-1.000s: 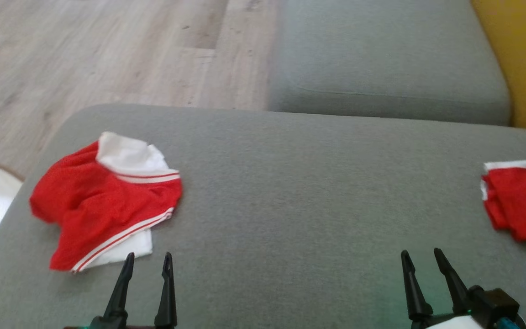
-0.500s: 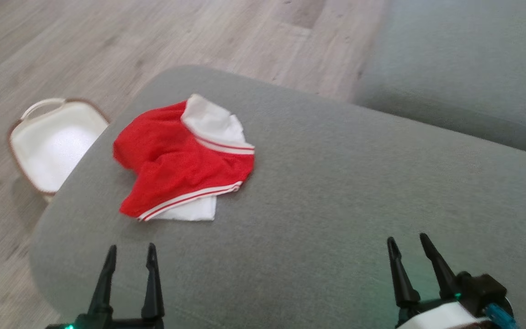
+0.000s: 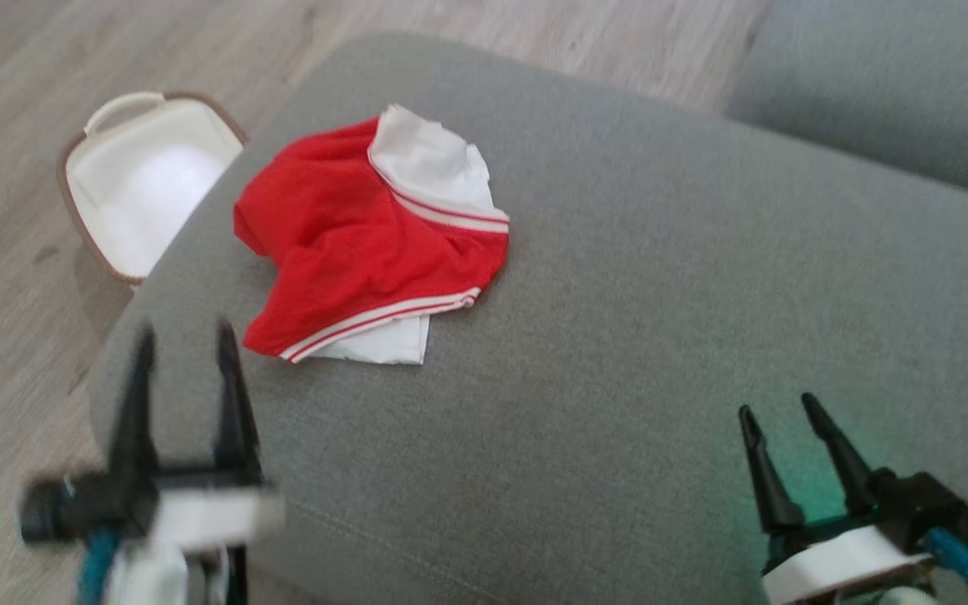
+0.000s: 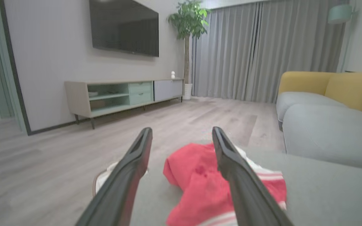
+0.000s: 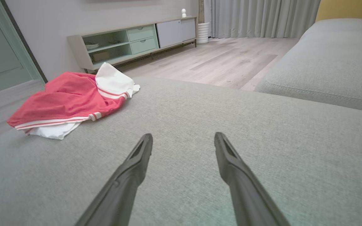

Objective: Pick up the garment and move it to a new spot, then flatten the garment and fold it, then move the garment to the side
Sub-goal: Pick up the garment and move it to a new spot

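The garment (image 3: 366, 244), a crumpled red piece with white stripes and white panels, lies on a broad grey cushion (image 3: 618, 294), just ahead of the left claw (image 3: 185, 330) and a little to that claw's right. The left claw hangs above the cushion's near left edge with its two dark fingers spread apart and nothing between them; in the head view it is blurred. Along its own fingers, the red cloth shows between and beyond the tips, not touched by either. The right claw (image 3: 776, 405) hovers over bare cushion, its fingers likewise apart and empty, with the garment well off to its left and farther ahead. A white basket (image 3: 72, 189) with a brown rim stands on the wooden floor (image 3: 5, 336), beyond the left claw and to its left, just beside the cushion's edge and near the garment.
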### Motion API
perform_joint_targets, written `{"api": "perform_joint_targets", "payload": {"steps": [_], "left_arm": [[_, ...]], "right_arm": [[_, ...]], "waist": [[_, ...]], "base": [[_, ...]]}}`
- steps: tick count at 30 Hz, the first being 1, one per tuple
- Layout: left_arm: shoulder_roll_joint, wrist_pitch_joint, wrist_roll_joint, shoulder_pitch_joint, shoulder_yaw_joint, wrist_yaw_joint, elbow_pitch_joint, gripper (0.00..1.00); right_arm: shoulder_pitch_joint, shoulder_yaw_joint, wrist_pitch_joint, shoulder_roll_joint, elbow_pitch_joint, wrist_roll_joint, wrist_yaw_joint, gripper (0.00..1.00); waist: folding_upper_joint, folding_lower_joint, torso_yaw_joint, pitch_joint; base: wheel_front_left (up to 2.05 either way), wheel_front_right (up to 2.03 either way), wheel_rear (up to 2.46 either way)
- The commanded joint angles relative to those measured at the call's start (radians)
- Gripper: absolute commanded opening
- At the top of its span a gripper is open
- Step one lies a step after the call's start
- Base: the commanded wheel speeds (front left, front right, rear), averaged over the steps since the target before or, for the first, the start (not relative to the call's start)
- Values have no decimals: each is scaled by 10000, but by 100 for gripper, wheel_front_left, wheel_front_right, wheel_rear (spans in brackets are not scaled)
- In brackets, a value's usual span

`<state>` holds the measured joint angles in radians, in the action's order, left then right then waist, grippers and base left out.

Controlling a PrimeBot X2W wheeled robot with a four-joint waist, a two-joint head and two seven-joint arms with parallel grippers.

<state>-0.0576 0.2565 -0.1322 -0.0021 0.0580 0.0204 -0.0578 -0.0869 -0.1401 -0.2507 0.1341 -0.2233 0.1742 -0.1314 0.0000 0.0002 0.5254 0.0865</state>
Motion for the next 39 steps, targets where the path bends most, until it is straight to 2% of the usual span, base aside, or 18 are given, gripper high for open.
{"api": "perform_joint_targets", "payload": {"steps": [1,6,9,13,21,28,29,30,35,39], "left_arm": [[-28,53,56,-1052,-490,-92,373,100],[-340,53,162,-3155,-541,-702,-512,100],[-491,-65,92,-4549,-273,-1021,-1899,100],[-496,-804,-326,-6381,-61,-1263,-3973,100],[-394,-3330,-1206,-8870,-135,-1353,-8240,100],[-413,-3965,-1913,-9462,-273,-1469,-10409,100],[-458,-3936,-1989,-9480,-254,-1482,-10622,96],[-520,-3835,-2045,-9500,-226,-1491,-10779,0],[-867,-2812,-2210,-9584,194,-1506,-10910,0],[-1337,-1869,-2222,-9749,733,-1508,-10706,0]], "right_arm": [[522,-179,-110,378,382,-71,7,100],[915,-290,-110,1195,631,-203,7,100],[1182,-351,-110,1682,805,-247,7,100],[1452,-340,-33,2225,1066,-253,7,100],[1710,-256,559,3016,2005,-190,7,100],[1962,-267,751,3089,2341,-189,7,100],[1995,-237,742,3048,2351,-195,7,100],[2010,-226,727,3008,2343,-199,7,100],[1983,-209,495,2721,2045,-191,7,100],[1952,-330,201,2283,1555,-151,7,100]], "waist": [[0,-2,-168,777],[0,-2,-415,1858],[0,-2,-520,2386],[0,-2,-628,2962],[0,-2,-839,3890],[0,-2,-1228,4138],[0,-2,-1292,4139],[0,-2,-1348,4114],[0,-2,-1602,3713],[0,-2,-1873,2914]], "base": [[0,0,0],[0,0,0],[0,0,0],[0,0,0],[0,0,0],[0,0,0],[0,0,0],[0,0,0],[0,0,0],[0,0,0]]}}
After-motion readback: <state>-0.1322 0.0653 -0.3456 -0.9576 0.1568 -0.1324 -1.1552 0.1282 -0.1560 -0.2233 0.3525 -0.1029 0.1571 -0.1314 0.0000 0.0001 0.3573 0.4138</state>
